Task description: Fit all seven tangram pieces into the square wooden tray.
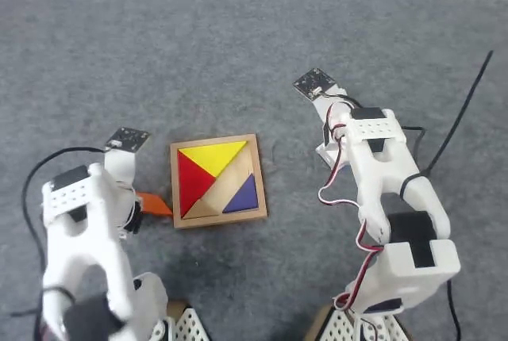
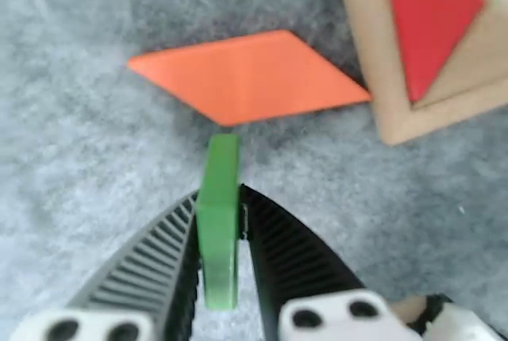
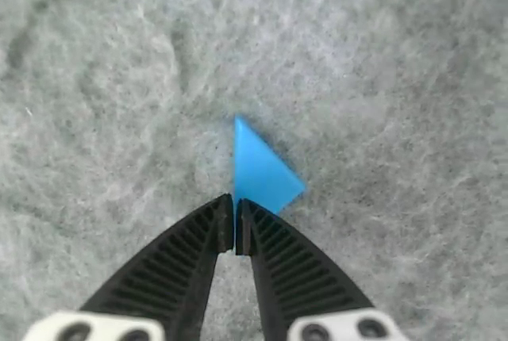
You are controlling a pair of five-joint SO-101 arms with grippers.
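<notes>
The square wooden tray (image 1: 255, 178) lies mid-table and holds a yellow triangle (image 1: 213, 156), a red triangle (image 1: 191, 184) and a purple triangle (image 1: 244, 196); bare wood shows between them. An orange parallelogram (image 1: 155, 204) lies on the carpet against the tray's left side. My left gripper (image 2: 218, 198) hangs just short of the orange parallelogram (image 2: 246, 79), shut on a green piece (image 2: 218, 238) held edge-on. My right gripper (image 3: 236, 208) is shut, its tips at the near edge of a blue triangle (image 3: 260, 168) lying flat on the carpet right of the tray.
Grey carpet covers the table. The left arm (image 1: 79, 206) stands left of the tray, the right arm (image 1: 381, 166) to its right. The tray's corner (image 2: 393, 111) and the red triangle (image 2: 436, 16) lie just beyond the orange piece.
</notes>
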